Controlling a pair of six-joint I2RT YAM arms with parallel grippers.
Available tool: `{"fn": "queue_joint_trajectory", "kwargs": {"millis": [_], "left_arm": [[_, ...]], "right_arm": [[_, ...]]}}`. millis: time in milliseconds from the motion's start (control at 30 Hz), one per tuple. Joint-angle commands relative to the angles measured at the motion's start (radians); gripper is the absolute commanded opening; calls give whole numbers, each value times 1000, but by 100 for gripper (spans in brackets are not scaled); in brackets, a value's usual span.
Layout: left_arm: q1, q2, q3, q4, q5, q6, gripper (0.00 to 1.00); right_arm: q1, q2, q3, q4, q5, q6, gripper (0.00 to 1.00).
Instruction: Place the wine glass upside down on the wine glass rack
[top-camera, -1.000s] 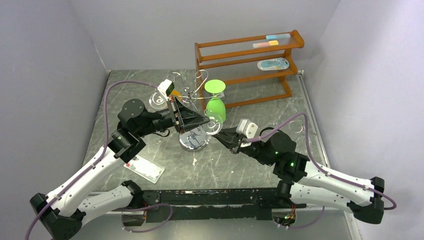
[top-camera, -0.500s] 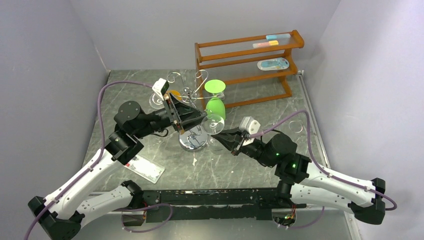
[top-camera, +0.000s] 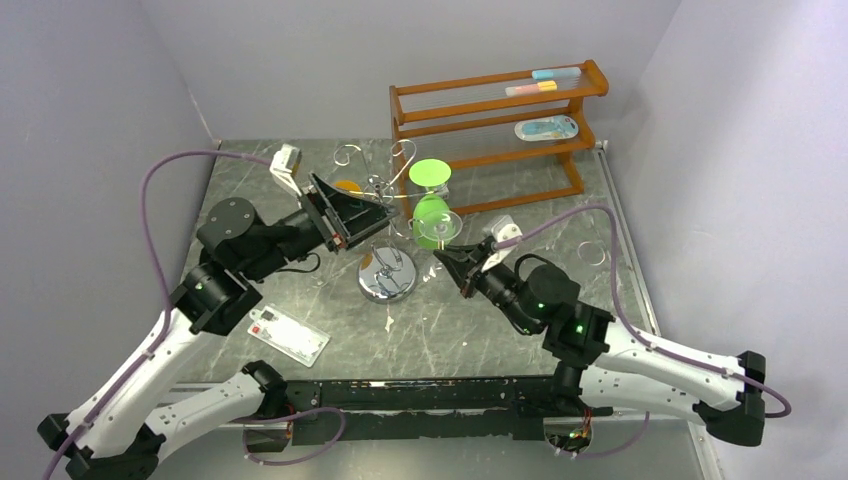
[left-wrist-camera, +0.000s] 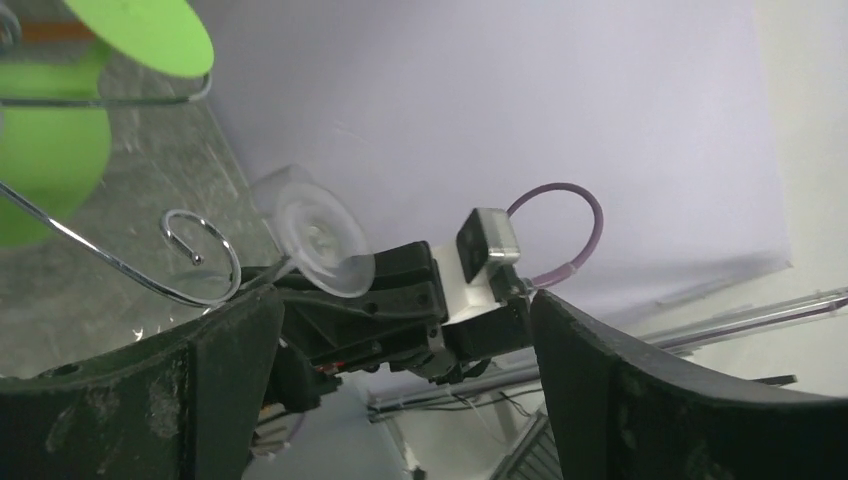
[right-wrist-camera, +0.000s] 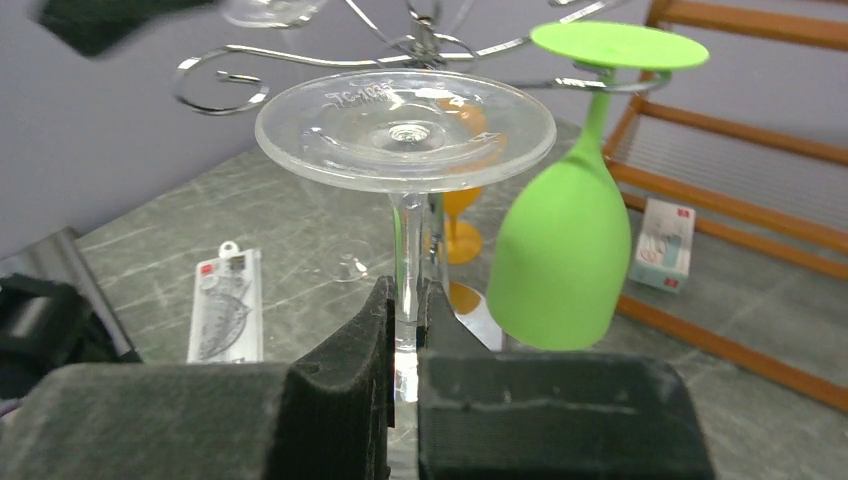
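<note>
The clear wine glass (right-wrist-camera: 405, 130) is held foot-up, with my right gripper (right-wrist-camera: 407, 300) shut on its stem; its bowl is hidden below the fingers. From above, the glass foot (top-camera: 440, 226) sits just in front of the chrome wine glass rack (top-camera: 388, 283), close to a green glass (top-camera: 431, 212) hanging upside down on a rack arm. A spiral arm (right-wrist-camera: 215, 80) curls to the left of the foot, at about its height. My left gripper (top-camera: 385, 215) stands open and empty left of the rack post. The left wrist view shows the clear glass foot (left-wrist-camera: 320, 240) beyond the wide-apart fingers (left-wrist-camera: 230, 390).
A brown wooden shelf (top-camera: 495, 120) stands at the back right with small items on it. An orange glass (right-wrist-camera: 460, 215) hangs behind the rack post. A white packet (top-camera: 288, 335) lies on the grey table near the left arm. Grey walls close in on both sides.
My left gripper opened, let go of the clear glass and drew back to the left. The right gripper, still shut on the stem, carried the glass back toward the rack.
</note>
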Motion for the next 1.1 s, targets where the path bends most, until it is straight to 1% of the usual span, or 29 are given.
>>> {"fn": "queue_joint_trajectory", "kwargs": {"millis": [0,133,300,500,800,933,1067], "left_arm": [[4,-19,108,-122,-79,235,96],[4,11,205,-196,-61,405,96],[4,28,247,-244,-69,498,96],[4,33,270,-284,-118,549,96],[4,17,279,-320,-192,584,96],[4,16,279,-331,-206,588,96],[4,11,281,-338,-221,588,96]], "right_arm": [[2,63,8,99,152,37,0],[1,124,-1,206,173,23,0],[-4,168,1,292,210,38,0],[-22,215,20,310,166,35,0],[-61,260,11,364,88,69,0],[-84,271,3,392,2,69,0],[-137,284,14,405,-111,111,0]]}}
